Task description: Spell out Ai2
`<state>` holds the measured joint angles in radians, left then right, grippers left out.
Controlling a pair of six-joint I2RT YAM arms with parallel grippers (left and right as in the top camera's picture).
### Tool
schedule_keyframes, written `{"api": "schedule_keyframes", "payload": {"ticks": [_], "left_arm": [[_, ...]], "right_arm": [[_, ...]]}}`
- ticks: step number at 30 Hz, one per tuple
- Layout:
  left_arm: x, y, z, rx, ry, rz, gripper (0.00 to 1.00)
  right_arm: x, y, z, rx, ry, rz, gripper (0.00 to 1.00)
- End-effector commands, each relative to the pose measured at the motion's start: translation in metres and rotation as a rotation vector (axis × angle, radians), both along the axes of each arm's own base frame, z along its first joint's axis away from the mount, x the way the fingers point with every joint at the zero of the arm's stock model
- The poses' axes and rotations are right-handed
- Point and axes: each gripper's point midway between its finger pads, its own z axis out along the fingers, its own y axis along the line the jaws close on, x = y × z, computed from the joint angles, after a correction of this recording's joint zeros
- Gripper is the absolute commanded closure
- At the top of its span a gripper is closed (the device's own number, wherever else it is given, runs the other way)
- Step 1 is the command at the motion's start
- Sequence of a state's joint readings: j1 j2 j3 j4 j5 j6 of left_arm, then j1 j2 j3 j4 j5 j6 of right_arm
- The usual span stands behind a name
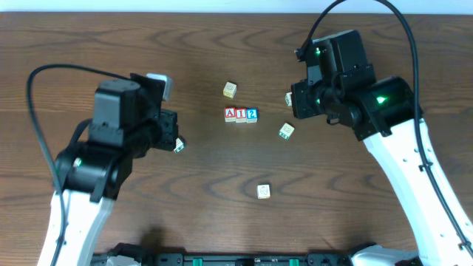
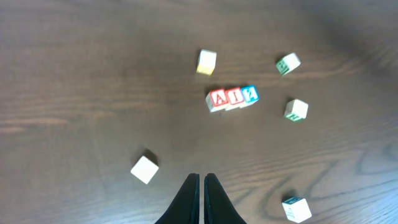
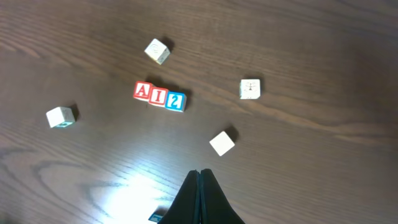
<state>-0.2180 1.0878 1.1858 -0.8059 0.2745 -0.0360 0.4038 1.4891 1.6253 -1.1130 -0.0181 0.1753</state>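
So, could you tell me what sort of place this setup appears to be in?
Most likely a robotics lab bench rather than a home: a dark wood-grain table, a cabled left arm and right arm at it, and only toy letter blocks, a row reading A, I, 2 among loose blocks.

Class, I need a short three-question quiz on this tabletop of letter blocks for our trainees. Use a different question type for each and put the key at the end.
1. True or false: the A block, I block and 2 block sit touching in one row.
2. Multiple choice: the 2 block's top face is (A) red, (B) blue, (C) green.
3. Count: in the overhead view, how many loose blocks lie apart from that row?

Key: 1 true; 2 B; 3 five.
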Motion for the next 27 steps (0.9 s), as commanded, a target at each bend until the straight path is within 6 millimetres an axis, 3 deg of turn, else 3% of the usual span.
{"api": "schedule_keyframes", "payload": {"ticks": [1, 7, 11, 17, 20, 24, 26, 27], "left_arm": [[-0.009, 0.003, 0.020, 0.026, -0.090, -0.037, 0.94], [-0.015, 0.000, 0.022, 0.009, -0.087, -0.053, 0.94], [-0.042, 0.002, 0.034, -0.013, -0.109, -0.073, 0.94], [-0.096, 0.019, 0.039, 0.034, -0.132, -0.072, 0.94], [-0.116, 0.025, 0.033, 0.044, -0.130, -0.071, 0.94], [-0.131, 0.028, 0.006, 0.048, -0.077, -0.075, 0.94], [-0.136, 0.026, -0.008, 0.041, -0.047, -0.086, 0.94], [-0.136, 0.024, -0.012, 0.035, -0.040, -0.094, 0.94]], "right_arm": [[-0.004, 0.003, 0.009, 0.008, -0.025, 0.002, 0.98], [-0.011, 0.006, 0.009, 0.003, -0.013, 0.017, 0.98], [-0.036, -0.004, 0.016, -0.019, 0.009, 0.021, 0.99], [-0.081, -0.037, 0.023, -0.070, 0.016, -0.030, 0.99], [-0.108, -0.049, 0.010, -0.055, 0.022, -0.052, 0.98], [-0.143, -0.066, -0.023, -0.023, 0.046, -0.113, 0.99], [-0.153, -0.071, -0.034, 0.003, 0.036, -0.141, 0.99], [-0.156, -0.073, -0.036, 0.017, 0.023, -0.150, 0.93]]}}
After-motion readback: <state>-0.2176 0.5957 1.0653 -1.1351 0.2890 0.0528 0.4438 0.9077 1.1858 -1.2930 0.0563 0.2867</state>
